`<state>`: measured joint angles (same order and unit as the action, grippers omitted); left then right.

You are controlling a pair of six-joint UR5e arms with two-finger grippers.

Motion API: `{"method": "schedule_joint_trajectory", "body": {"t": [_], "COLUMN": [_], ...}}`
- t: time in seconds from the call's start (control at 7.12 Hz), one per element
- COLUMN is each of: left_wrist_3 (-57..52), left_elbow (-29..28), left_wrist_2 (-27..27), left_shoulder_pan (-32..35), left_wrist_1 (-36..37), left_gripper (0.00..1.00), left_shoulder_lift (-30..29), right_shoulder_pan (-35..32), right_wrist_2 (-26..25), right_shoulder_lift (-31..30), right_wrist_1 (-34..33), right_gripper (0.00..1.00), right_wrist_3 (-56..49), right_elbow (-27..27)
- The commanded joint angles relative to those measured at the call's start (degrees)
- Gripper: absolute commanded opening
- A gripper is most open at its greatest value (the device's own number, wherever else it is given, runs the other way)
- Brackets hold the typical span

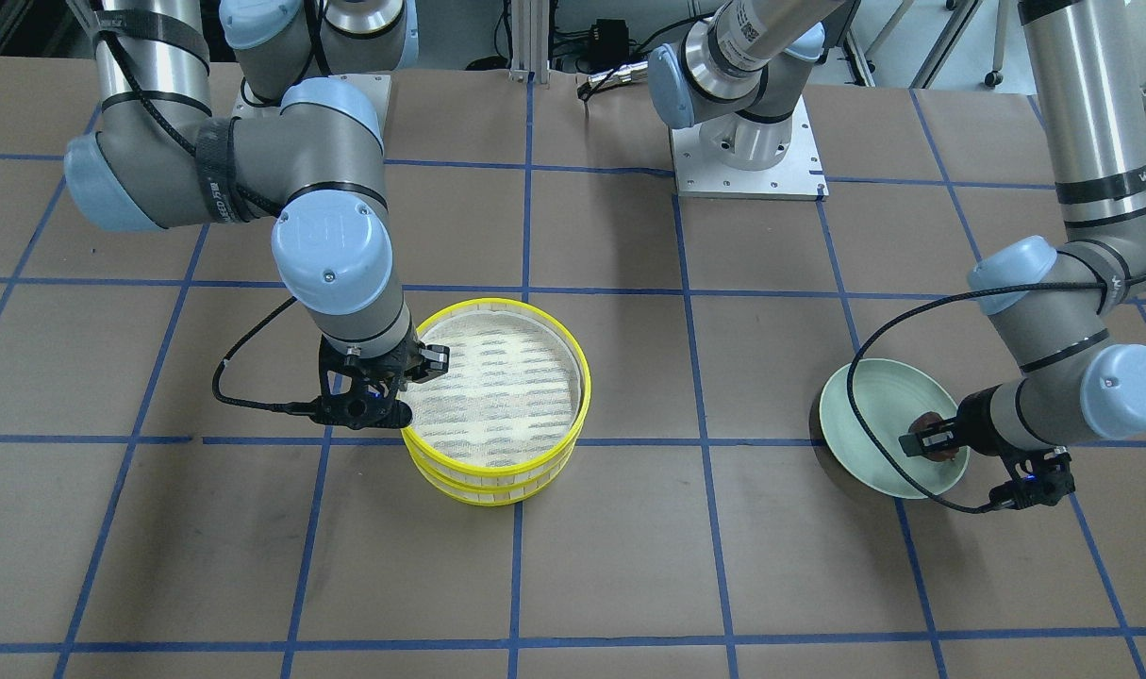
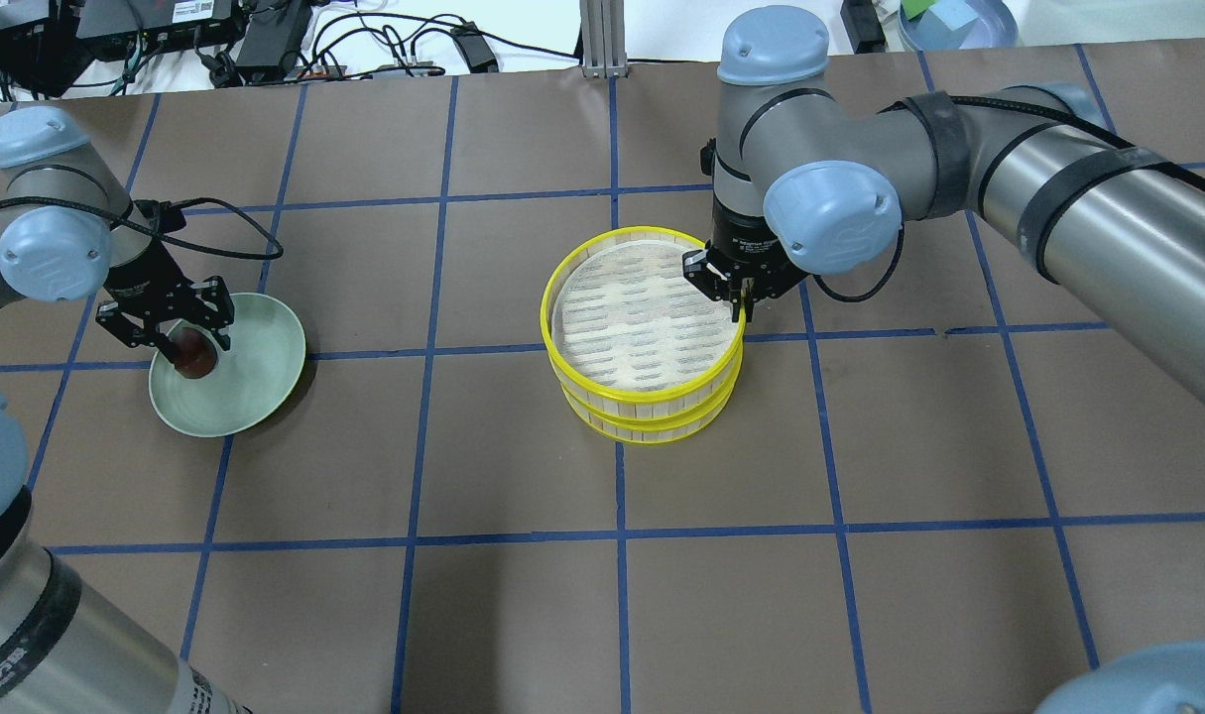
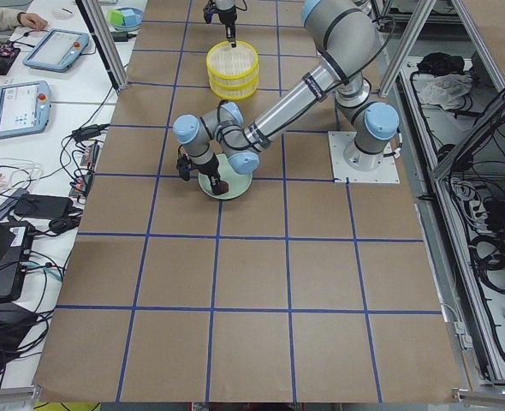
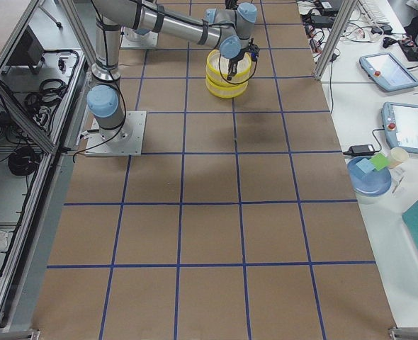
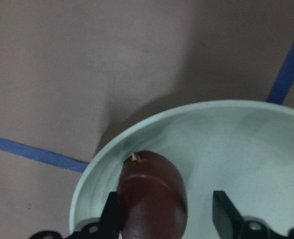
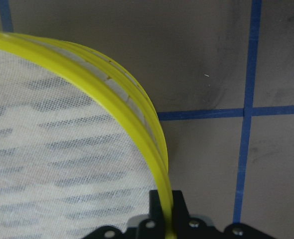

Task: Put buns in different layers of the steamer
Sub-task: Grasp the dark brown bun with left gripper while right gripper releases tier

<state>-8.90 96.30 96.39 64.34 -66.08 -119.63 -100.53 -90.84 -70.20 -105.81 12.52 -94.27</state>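
Observation:
Two steamer layers stand stacked at mid-table, the top layer empty on the lower layer. My right gripper is shut on the top layer's yellow rim at its edge. It also shows in the front view. A dark reddish-brown bun lies in the pale green plate. My left gripper is open and straddles the bun. One finger touches it and the other finger stands apart. I see no other bun.
The table is covered in brown paper with a blue tape grid. The arm bases stand at the robot's side. Tablets and cables lie on side benches beyond the table's ends.

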Motion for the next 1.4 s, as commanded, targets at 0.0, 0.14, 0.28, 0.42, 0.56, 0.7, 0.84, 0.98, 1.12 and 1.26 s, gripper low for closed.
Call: {"method": "schedule_joint_trajectory", "body": {"t": [0.0, 0.14, 0.28, 0.42, 0.56, 0.7, 0.84, 0.98, 1.12, 1.26], "left_wrist_3": [0.02, -0.24, -0.68, 0.01, 2.98, 7.53, 9.58, 13.17, 17.82, 23.26], "left_elbow": [-0.24, -0.59, -1.03, -1.99, -2.52, -3.40, -4.01, -4.02, -4.02, -4.45], "left_wrist_2": [-0.15, -0.32, -0.58, -2.15, -8.43, -9.63, -9.73, -9.64, -9.90, -13.65], "left_shoulder_pan": [-0.01, -0.01, 0.08, 0.43, 1.30, 2.88, 5.68, 8.49, 11.57, 14.64], "left_wrist_1": [0.08, 0.08, 0.16, 0.17, 0.08, 0.16, 0.17, 0.17, 0.17, 0.17], "left_gripper": [0.00, 0.00, 0.00, 0.00, 0.00, 0.00, 0.00, 0.00, 0.00, 0.00], "left_shoulder_lift": [-0.52, 0.09, 1.14, 1.94, 2.64, 2.74, 3.78, 5.27, 6.94, 8.70], "right_shoulder_pan": [-0.02, -0.02, -0.02, -0.02, -0.02, -0.02, -0.02, -0.02, -0.02, -0.02], "right_wrist_2": [-0.74, -0.74, -0.83, -0.92, -0.83, -0.83, -0.48, -0.48, 0.04, 0.31], "right_shoulder_lift": [0.06, 0.06, 0.06, 0.06, -0.02, -0.11, -0.37, -0.64, -1.68, -5.35], "right_wrist_1": [-0.10, -0.10, -0.02, -0.01, -0.01, 0.16, 0.25, 0.68, 0.51, 1.64], "right_gripper": [0.00, 0.00, 0.00, 0.00, 0.01, 0.72, 1.00, 1.00, 1.00, 1.00], "right_wrist_3": [-0.13, -0.13, -0.13, -0.13, -0.13, -0.13, -0.13, -0.39, -0.65, -0.66], "right_elbow": [-0.04, -0.04, -0.38, -0.91, -0.92, -0.92, -0.92, -0.57, 0.22, 1.10]}}
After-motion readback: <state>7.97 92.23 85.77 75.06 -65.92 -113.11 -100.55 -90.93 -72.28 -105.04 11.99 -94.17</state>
